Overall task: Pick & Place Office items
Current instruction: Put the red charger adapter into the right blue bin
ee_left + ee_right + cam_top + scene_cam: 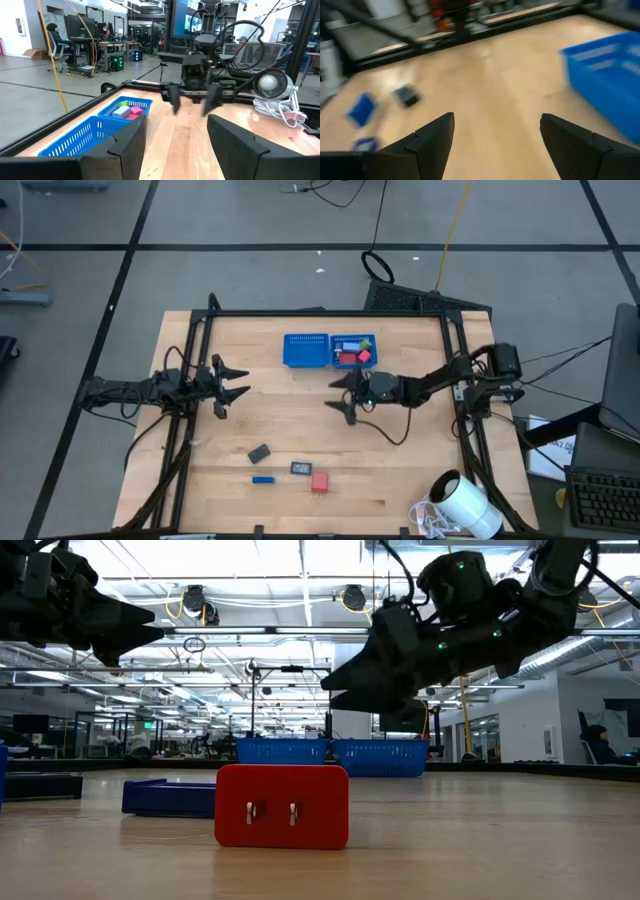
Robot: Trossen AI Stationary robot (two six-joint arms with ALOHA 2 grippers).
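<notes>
Four office items lie loose on the table's near part: one dark grey piece [259, 453], one dark blue [262, 479], one dark block [301, 468], one red block [319, 482]. The right blue tray [305, 350] holds perhaps five more. Left gripper [232, 381] and right gripper [343, 395] both hover spread apart, grasping nothing.

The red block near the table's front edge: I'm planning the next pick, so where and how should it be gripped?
The red block lies flat, apart from the neighbouring dark piece. Probably best to come straight down from above and close the jaws across its two shorter-spaced sides; the low view shows prongs on one face, so avoid that face.
</notes>
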